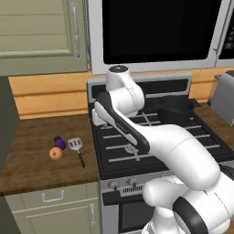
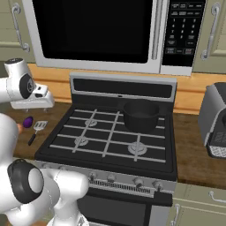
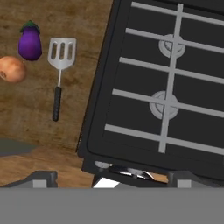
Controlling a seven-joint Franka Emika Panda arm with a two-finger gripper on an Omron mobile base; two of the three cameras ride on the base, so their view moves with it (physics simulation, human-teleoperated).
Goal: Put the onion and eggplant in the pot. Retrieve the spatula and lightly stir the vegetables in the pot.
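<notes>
While my gripper (image 3: 111, 177) hangs above the stove's (image 3: 166, 87) left edge, fingers spread and holding nothing, I see onion (image 1: 55, 154), eggplant (image 1: 59, 142) and spatula (image 1: 76, 148) together on the counter (image 1: 27, 137); the pot (image 2: 141, 115) sits on 1 rear burner.

onion (image 3: 12, 69), eggplant (image 3: 29, 43), spatula (image 3: 60, 70) beside stove; pot (image 2: 141, 115) empty

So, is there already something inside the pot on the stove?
The pot stands on the stove's back burner and looks empty: only dark inner walls show. Its near wall hides part of the bottom. The onion and eggplant lie on the wooden counter.
</notes>
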